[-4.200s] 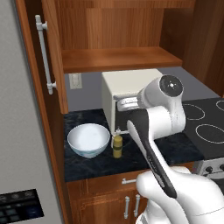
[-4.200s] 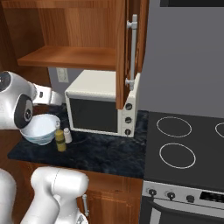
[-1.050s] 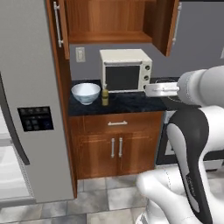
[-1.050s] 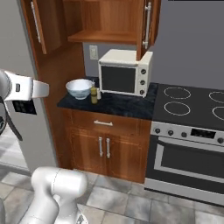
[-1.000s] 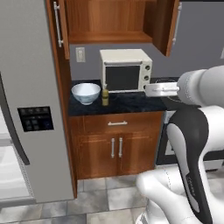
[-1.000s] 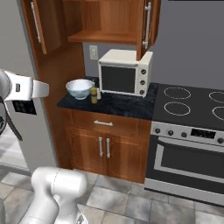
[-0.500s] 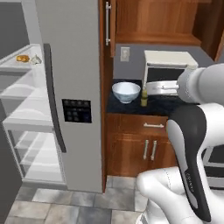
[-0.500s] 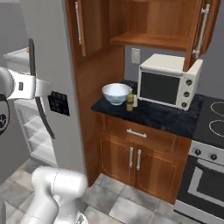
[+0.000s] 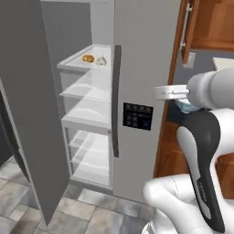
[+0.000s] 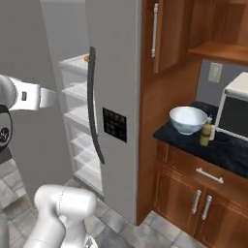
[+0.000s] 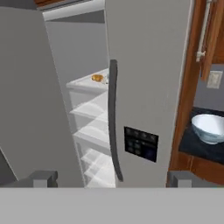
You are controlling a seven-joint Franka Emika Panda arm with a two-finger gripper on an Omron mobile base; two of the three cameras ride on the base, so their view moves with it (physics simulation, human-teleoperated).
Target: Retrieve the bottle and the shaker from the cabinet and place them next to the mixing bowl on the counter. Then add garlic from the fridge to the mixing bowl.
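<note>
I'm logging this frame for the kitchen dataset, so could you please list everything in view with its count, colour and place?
fridge: one, grey, left of the wooden cabinets, its left door swung open
garlic: one, pale, on the fridge's top shelf
orange item: one, orange, beside the garlic on that shelf
mixing bowl: one, white, on the dark counter
bottle: one, yellowish, on the counter between the mixing bowl and the microwave
microwave: one, white, on the counter at the right
counter: one, dark speckled, over wooden cabinets
claw: one, dark tips, open, facing the fridge

White arm raised level, gripper (image 11: 109, 178) fingers spread wide, seemingly empty
</note>
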